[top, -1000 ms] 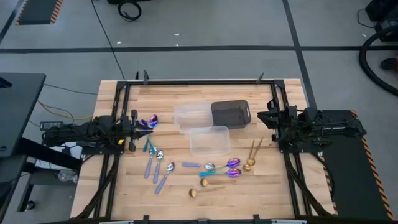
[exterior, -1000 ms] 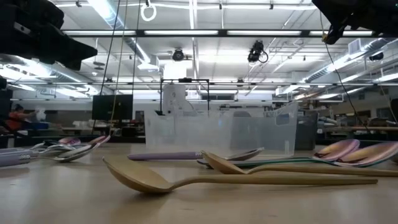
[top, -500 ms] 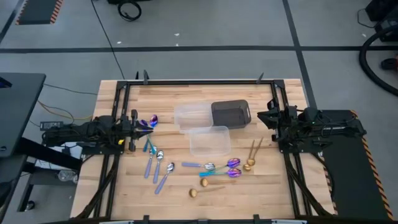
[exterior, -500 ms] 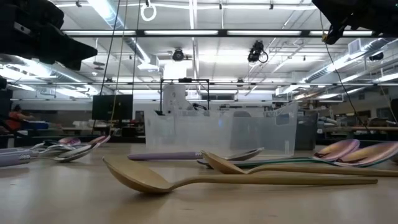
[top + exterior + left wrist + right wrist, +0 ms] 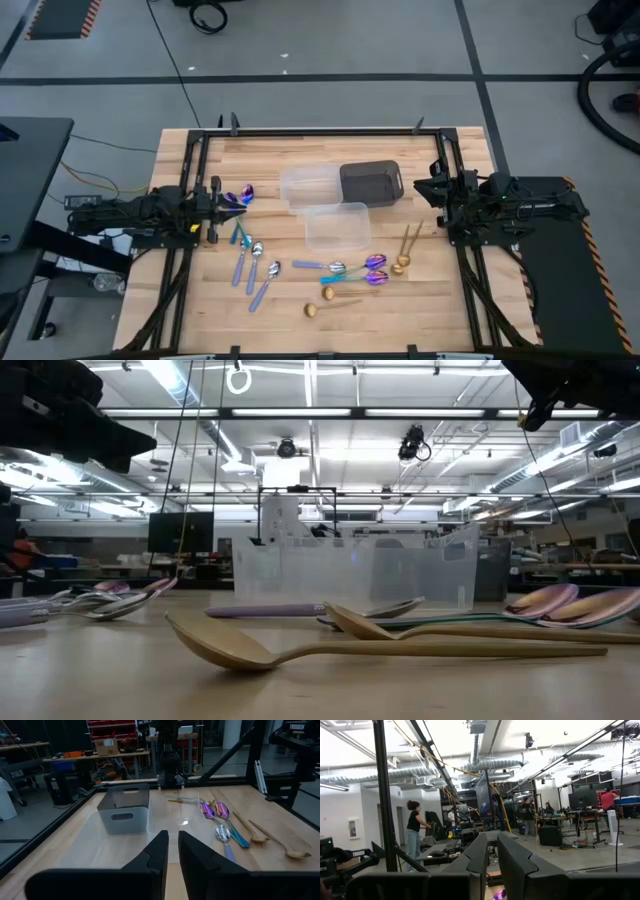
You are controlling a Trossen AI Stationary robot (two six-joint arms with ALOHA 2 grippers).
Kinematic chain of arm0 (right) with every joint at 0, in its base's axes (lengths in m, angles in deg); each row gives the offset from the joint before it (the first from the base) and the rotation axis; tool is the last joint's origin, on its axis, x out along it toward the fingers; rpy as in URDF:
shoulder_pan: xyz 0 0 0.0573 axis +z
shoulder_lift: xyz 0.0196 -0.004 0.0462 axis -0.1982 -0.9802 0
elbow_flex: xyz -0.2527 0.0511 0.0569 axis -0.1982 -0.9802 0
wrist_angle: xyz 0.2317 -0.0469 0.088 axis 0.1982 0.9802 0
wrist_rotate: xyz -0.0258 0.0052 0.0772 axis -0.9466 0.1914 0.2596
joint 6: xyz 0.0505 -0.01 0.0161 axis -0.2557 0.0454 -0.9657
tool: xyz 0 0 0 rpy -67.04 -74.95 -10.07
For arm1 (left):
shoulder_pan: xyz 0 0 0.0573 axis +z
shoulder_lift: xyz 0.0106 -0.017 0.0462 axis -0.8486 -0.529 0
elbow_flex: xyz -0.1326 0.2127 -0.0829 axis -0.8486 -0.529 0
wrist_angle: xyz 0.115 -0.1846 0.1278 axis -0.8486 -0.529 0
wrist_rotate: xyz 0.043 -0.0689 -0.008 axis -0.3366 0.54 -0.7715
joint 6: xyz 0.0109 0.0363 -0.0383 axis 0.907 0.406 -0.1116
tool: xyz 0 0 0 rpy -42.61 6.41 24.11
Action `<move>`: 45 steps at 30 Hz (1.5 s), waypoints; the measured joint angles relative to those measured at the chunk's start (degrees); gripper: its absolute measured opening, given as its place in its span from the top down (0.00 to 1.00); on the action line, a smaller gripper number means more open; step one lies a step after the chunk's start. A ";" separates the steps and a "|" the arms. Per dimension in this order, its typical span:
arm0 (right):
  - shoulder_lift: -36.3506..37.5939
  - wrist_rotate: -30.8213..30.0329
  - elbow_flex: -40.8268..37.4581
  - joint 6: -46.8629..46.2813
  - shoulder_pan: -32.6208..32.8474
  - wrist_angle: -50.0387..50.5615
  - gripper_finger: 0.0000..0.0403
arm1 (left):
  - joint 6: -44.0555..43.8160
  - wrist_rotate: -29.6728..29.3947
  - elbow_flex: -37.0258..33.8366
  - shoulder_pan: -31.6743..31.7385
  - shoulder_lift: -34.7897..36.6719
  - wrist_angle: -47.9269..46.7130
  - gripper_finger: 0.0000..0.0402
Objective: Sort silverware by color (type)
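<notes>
At the left edge of the pale wooden table, level with its middle: left gripper, fingers drawn almost together with only a thin slit between, clamped on nothing, raised off the wood and pointing across toward the tubs. Just in front of the tips, a pair of iridescent purple spoons; beside them, toward the near edge, a teal handle, then a loose fan of shiny silver spoons with pale blue handles.

At the opposite edge, facing inward: right gripper, fingers likewise nearly closed, a narrow gap only, nothing held, raised well above the wood and aimed level into the room. Closest to it, two gold spoons lying side by side, bowls toward the near edge.

Out in the middle, three containers in a tight cluster: a clear plastic tub, a second clear plastic tub overlapping its near corner, and a dark rectangular tub touching the first on the right-arm side. All three without any utensil visible inside.

Between the tubs and the near edge, a mixed bunch: a silver spoon with a blue handle, purple spoons with teal handles just beside it, and two more gold spoons nearest the edge.

From table height, a gold spoon lying bowl-up in front, clear tub wall behind it.
</notes>
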 joint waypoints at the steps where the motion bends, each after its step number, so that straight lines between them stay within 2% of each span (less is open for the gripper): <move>1: -0.01 0.00 0.00 0.00 0.00 0.01 0.87 | 0.00 0.01 0.00 0.00 0.00 -0.01 0.87; 13: -0.01 0.00 0.01 0.00 0.00 0.00 0.87 | 0.36 0.00 0.00 0.00 -0.01 0.31 0.87; 17: -0.01 0.01 0.01 0.00 0.00 0.01 0.87 | 0.43 0.02 0.00 -0.02 -0.02 2.61 0.87; 22: -0.03 0.01 0.00 0.00 0.00 -0.66 0.87 | -8.49 0.04 0.00 0.01 -0.07 8.41 0.87; 35: -0.05 -0.01 0.04 -0.98 0.00 -6.87 0.87 | -10.24 -0.04 0.01 0.03 -0.11 17.55 0.87; 41: -3.36 -12.47 0.19 -4.83 -0.07 -6.50 0.87 | -4.80 -5.78 0.00 0.15 -1.40 32.99 0.87; 45: -8.40 -12.48 3.47 -5.98 -0.05 0.03 0.88 | -3.31 -13.23 0.04 0.24 -3.36 38.19 0.87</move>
